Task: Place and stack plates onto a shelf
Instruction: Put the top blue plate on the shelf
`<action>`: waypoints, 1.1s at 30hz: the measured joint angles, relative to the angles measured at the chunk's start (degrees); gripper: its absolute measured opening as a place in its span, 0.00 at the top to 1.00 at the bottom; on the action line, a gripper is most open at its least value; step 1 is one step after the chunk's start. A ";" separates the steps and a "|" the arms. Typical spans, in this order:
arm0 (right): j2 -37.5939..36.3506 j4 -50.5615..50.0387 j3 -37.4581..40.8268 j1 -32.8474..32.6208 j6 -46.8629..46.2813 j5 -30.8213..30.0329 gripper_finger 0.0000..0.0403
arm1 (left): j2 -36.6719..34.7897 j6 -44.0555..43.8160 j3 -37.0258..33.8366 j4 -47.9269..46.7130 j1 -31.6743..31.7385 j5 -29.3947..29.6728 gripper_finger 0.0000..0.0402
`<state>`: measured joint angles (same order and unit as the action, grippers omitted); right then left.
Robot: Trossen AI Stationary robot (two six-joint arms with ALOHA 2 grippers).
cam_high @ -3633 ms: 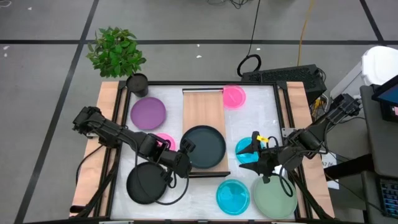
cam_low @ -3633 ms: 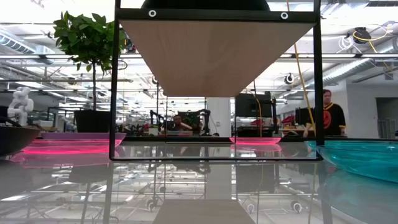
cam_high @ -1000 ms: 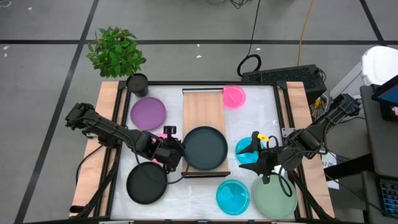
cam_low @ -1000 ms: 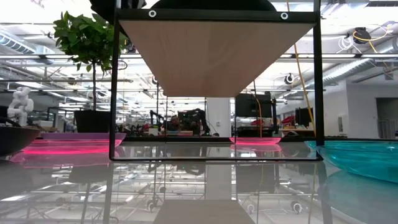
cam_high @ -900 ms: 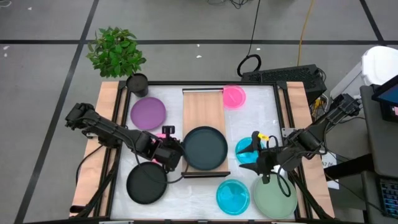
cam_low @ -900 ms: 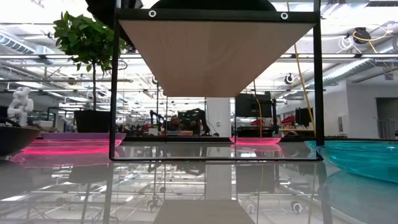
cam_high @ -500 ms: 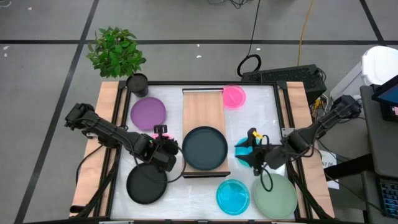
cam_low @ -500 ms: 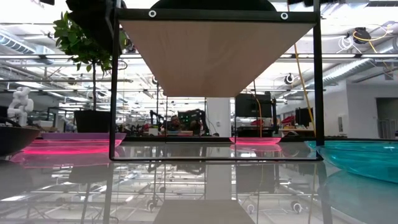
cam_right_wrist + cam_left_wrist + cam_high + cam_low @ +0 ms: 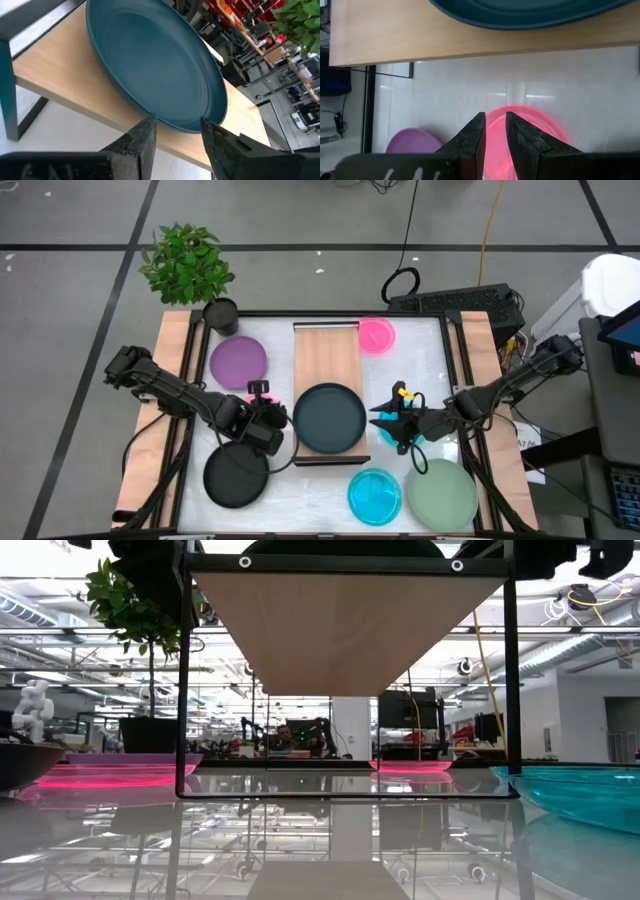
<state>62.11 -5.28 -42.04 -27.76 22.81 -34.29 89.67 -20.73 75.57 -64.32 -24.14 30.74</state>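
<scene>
A dark teal plate (image 9: 328, 417) lies flat on the near end of the light-wood shelf (image 9: 327, 355). My left gripper (image 9: 258, 402) stands left of the shelf, over a small pink plate (image 9: 535, 130) that rests on the white table, and only a narrow gap shows between its fingers. My right gripper (image 9: 377, 420) is open and points at the shelf's right edge. In the right wrist view its fingers (image 9: 177, 125) frame the teal plate (image 9: 155, 65). A translucent cyan plate (image 9: 388, 434) lies partly hidden beneath that arm. My left gripper hovers well above the pink plate. One finger (image 9: 479, 125) stands over the rim's edge and the other (image 9: 512, 125) over the inside of the plate. The fingers do not touch the plate. The plate lies flat on the table.
On the table lie a purple plate (image 9: 238, 361), a second pink plate (image 9: 377, 334), a black plate (image 9: 236, 475), another cyan plate (image 9: 374, 496) and a sage-green plate (image 9: 442, 495). A potted plant (image 9: 187, 265) stands at the far left corner. The far half of the shelf is bare.
My right gripper has moved toward the table's left, still above the cyan plate but a little nearer the shelf's right edge. My left gripper has shifted a little to the left, away from the shelf and over the pink plate, and then kept still.
</scene>
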 joint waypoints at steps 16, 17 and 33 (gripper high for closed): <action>0.02 4.21 1.49 1.26 3.06 1.54 0.68 | 0.00 0.55 0.00 1.10 0.07 0.86 0.80; 0.02 4.20 1.49 1.33 3.41 1.54 0.68 | 0.00 0.57 0.00 1.10 0.07 0.88 0.80; -6.67 -5.25 1.44 0.71 -11.49 1.35 0.68 | 0.00 -1.49 0.00 -0.17 -0.07 1.29 0.80</action>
<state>55.44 -10.53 -40.60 -27.05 11.33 -32.94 89.67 -22.23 75.57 -64.48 -24.21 32.03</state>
